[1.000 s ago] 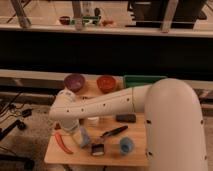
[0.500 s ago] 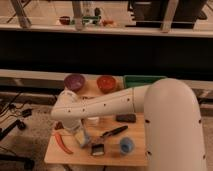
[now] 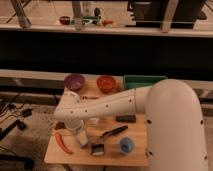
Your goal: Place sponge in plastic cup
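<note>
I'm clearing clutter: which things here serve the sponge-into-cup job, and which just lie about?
Job: sponge, by the gripper, front left; plastic cup, front right.
Lying about: purple bowl, orange bowl, green tray, red pepper, brush, dark block.

A purple bowl [image 3: 74,81], an orange bowl [image 3: 106,83] and a green tray [image 3: 142,80] line the table's [image 3: 80,156] far edge.

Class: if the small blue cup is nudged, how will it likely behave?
The blue cup looks short and open-topped, so it is probably light and would slide before tipping. The gripper hangs left of it, over the table.
</note>
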Controlling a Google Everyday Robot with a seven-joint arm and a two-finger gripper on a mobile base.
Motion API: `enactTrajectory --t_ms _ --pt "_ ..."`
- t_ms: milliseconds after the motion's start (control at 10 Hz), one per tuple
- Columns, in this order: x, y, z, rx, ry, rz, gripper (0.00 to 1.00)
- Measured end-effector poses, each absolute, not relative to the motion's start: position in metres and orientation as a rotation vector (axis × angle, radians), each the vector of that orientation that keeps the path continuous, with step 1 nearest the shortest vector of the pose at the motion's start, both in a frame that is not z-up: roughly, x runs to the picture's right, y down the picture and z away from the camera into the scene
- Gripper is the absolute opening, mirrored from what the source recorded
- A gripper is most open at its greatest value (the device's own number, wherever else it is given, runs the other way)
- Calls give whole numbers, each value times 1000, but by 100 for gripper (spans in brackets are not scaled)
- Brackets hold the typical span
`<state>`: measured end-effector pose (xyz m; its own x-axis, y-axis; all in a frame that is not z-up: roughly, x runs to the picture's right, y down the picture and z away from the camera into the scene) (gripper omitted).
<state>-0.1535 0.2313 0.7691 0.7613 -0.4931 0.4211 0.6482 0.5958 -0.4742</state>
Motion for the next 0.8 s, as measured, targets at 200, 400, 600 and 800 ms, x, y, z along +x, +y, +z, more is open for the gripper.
enactTrajectory --t_ms 200,400,600,800 --pt "-152 233 773 -655 -255 -668 80" --pt "-149 236 777 -661 -252 -664 80" --pt "-147 238 780 -668 -251 -659 80" --pt "-144 241 784 -675 -251 -653 80"
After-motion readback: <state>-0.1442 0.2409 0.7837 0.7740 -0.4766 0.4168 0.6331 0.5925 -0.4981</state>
